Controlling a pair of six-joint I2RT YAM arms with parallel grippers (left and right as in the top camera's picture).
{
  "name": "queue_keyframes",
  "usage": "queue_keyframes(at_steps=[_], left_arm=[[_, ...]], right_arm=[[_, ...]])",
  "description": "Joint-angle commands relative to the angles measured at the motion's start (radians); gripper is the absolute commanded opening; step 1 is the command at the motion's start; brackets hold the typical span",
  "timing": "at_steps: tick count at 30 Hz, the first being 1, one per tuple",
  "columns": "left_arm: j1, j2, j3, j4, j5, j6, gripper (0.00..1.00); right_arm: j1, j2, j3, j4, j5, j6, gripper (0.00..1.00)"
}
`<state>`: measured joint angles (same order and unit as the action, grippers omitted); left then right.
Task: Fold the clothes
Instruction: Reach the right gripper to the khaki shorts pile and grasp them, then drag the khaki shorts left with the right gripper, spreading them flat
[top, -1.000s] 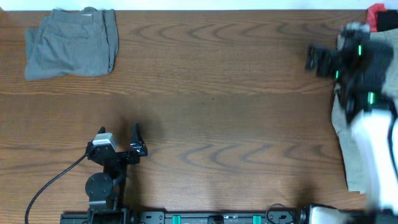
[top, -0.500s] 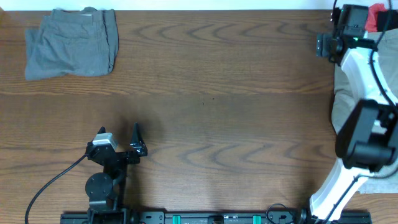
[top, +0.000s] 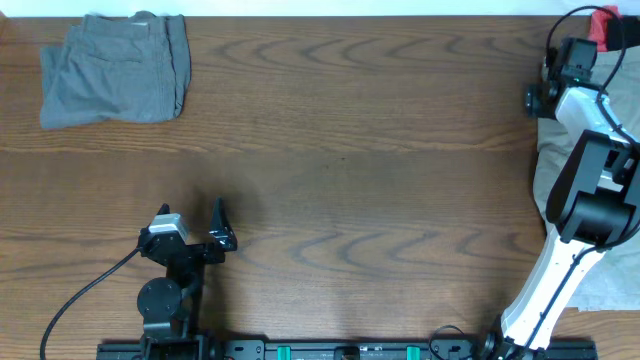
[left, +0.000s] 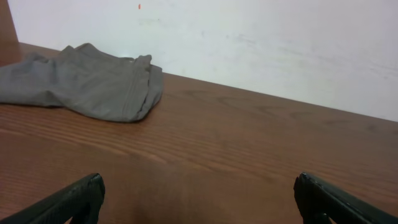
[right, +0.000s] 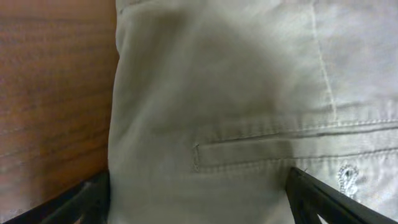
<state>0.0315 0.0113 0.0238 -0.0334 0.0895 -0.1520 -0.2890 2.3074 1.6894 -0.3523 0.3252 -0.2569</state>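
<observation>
Since 0.5 s ago the right arm has drawn its wrist a little toward the right edge and swung its elbow up, so the right gripper (top: 541, 88) now sits at the far right corner, over the khaki shorts (top: 546, 165). The left arm and the grey shorts (top: 115, 70) lie exactly as they did 1 s ago.

In the right wrist view the right gripper (right: 199, 208) is spread wide, its 2 fingers (right: 87, 199) at the bottom corners, with nothing between them. Below lie a welt pocket and a buttonhole of the khaki shorts; whether the fingers touch the cloth I cannot tell. The left gripper (top: 224, 228) is likewise wide apart and holds nothing, held up high near the front of the worktop (top: 380, 150).

The khaki shorts hug the right edge and run out of the overhead picture there, their left hem meeting bare wood. The grey shorts are bunched in the far left corner, just beside the white wall (left: 261, 43). Between the 2 garments runs a broad stretch of bare wood. A red thing (top: 605, 20) shows in the far right corner, too cropped to identify. A black cable (top: 80, 300) trails from the left arm toward the front left.
</observation>
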Motion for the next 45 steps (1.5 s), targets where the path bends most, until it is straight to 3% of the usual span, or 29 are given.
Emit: queue_keyframes(at_steps=[1, 4, 10, 13, 15, 22, 29, 39, 45], left_arm=[[-0.003, -0.005, -0.020, -0.029, 0.003, 0.013, 0.98], [-0.003, -0.005, -0.020, -0.029, 0.003, 0.013, 0.98], [-0.003, -0.005, -0.020, -0.029, 0.003, 0.013, 0.98], [-0.003, -0.005, -0.020, -0.029, 0.003, 0.013, 0.98], [-0.003, -0.005, -0.020, -0.029, 0.003, 0.013, 0.98], [-0.003, -0.005, -0.020, -0.029, 0.003, 0.013, 0.98], [-0.003, -0.005, -0.020, -0.029, 0.003, 0.013, 0.98], [-0.003, -0.005, -0.020, -0.029, 0.003, 0.013, 0.98], [-0.003, -0.005, -0.020, -0.029, 0.003, 0.013, 0.98]], right_arm=[[-0.010, 0.040, 0.019, 0.002, -0.047, -0.013, 0.86], [-0.012, 0.054, 0.019, 0.002, -0.045, -0.013, 0.80], [-0.012, 0.055, 0.026, 0.001, 0.008, 0.058, 0.28], [-0.013, 0.046, 0.037, -0.011, 0.034, 0.109, 0.08], [-0.013, 0.025, 0.042, -0.026, 0.037, 0.128, 0.02], [-0.013, -0.120, 0.044, -0.058, 0.037, 0.217, 0.01], [0.006, -0.260, 0.044, -0.112, 0.017, 0.219, 0.01], [0.055, -0.375, 0.044, -0.213, -0.219, 0.287, 0.01], [0.155, -0.395, 0.044, -0.290, -0.465, 0.286, 0.01]])
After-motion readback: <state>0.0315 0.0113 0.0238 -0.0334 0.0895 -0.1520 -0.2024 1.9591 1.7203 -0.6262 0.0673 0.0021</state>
